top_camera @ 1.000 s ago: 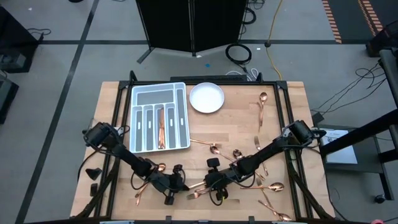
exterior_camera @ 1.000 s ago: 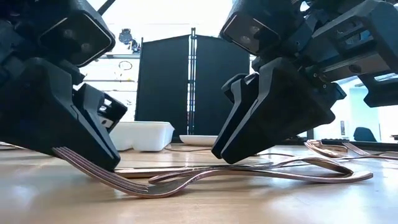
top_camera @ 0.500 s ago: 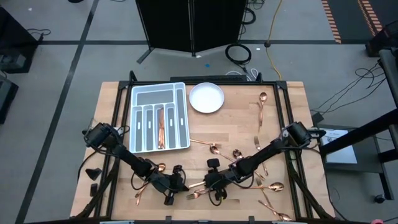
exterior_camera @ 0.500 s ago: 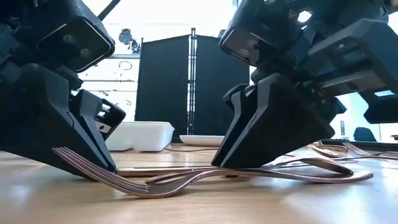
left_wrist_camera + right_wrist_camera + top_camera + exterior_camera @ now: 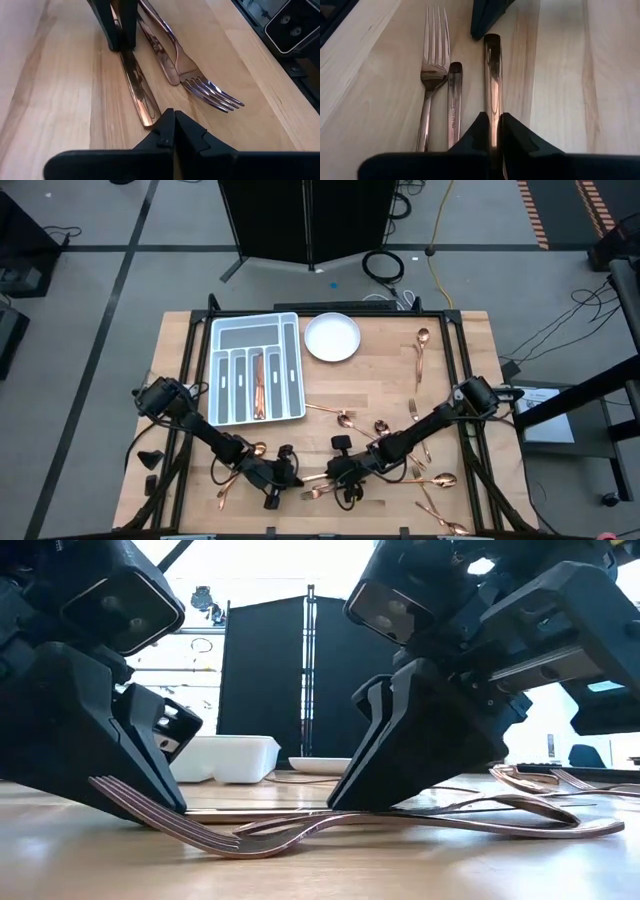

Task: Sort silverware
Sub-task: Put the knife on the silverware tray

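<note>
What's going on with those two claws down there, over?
Both claws low at table's front edge. Right claw shut on a copper handle. Left claw shut at its other end. Fork alongside.

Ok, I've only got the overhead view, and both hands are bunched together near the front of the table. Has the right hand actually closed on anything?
Observer: Yes. In the right wrist view, the right hand is shut on a slim shiny copper utensil, which runs out flat between its fingers.
Operator: And the left hand?
Observer: The left hand is shut, with its tips at the far end of that same utensil. I can't tell whether it is gripping it.
Operator: Is anything lying close by?
Observer: A copper fork lies flat alongside, with its tines toward the left hand's end.
</note>
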{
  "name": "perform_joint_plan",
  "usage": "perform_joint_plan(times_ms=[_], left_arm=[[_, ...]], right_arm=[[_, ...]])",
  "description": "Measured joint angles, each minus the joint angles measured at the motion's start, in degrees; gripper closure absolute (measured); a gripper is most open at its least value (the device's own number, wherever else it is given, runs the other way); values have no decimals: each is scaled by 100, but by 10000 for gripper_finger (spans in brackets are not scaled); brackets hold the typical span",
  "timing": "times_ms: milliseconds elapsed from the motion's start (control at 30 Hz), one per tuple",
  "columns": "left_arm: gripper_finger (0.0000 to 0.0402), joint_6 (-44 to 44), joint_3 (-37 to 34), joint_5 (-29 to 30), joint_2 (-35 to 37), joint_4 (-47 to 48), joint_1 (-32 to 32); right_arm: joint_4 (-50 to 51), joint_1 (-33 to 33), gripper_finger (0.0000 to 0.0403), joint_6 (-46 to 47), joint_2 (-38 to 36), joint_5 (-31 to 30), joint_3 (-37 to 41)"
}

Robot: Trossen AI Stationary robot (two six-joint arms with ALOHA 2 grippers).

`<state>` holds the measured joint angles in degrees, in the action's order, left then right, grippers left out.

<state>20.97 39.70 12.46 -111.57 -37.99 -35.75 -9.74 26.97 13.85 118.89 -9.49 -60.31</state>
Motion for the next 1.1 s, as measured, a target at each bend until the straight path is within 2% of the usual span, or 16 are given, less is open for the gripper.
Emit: perform_joint_plan(times_ms=[267, 467, 667, 933, 1100], left_arm=[[352, -99, -2, 169, 2, -160, -2], [313, -378, -2, 686, 148, -180, 44], [277, -477, 4, 929, 262, -182, 90], [224, 337, 7, 905, 236, 387, 252], [205, 570, 7, 866, 232, 510, 323]], right_arm=[[-272, -77, 386, -205, 13, 60, 20], [-664, -188, 386, -506, 37, 98, 20], [-679, -321, 390, -731, 48, 61, -102], [-707, -421, 390, -1011, 63, 50, -264], [-762, -475, 396, -1025, 63, 56, -264]])
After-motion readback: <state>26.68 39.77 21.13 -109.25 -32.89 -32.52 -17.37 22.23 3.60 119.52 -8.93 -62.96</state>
